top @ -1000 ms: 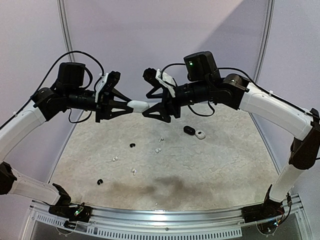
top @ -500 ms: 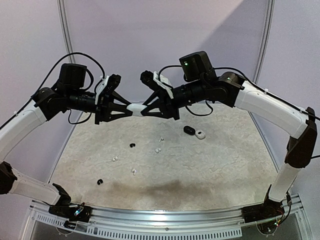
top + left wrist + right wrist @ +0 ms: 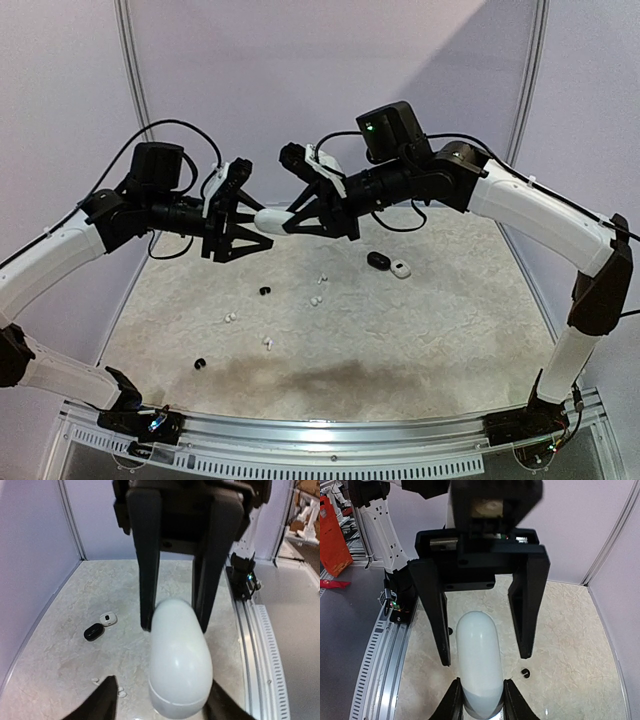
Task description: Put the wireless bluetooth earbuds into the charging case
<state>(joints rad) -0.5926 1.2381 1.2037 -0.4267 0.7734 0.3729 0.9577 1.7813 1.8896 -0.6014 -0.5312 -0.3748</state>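
Note:
A white pebble-shaped charging case (image 3: pixel 268 218) hangs in the air between the two arms. My right gripper (image 3: pixel 481 702) is shut on its near end (image 3: pixel 479 660), with both fingers pressed to its sides. My left gripper (image 3: pixel 162 705) stands open around the other end (image 3: pixel 179 660), and its fingers (image 3: pixel 438 620) are spread wide of the case. Several tiny earbuds lie loose on the table below: white ones (image 3: pixel 316 300) (image 3: pixel 230 318) (image 3: pixel 266 342) and black ones (image 3: pixel 265 291) (image 3: pixel 200 364).
A small black case (image 3: pixel 378 260) and a small white case (image 3: pixel 400 268) lie side by side at the table's back right. Pale walls close the back and sides. A metal rail (image 3: pixel 320 440) with the arm bases runs along the near edge.
The right gripper closed on the white case while the left still held it. The left gripper's jaws have now opened off the case, which stays in the right gripper.

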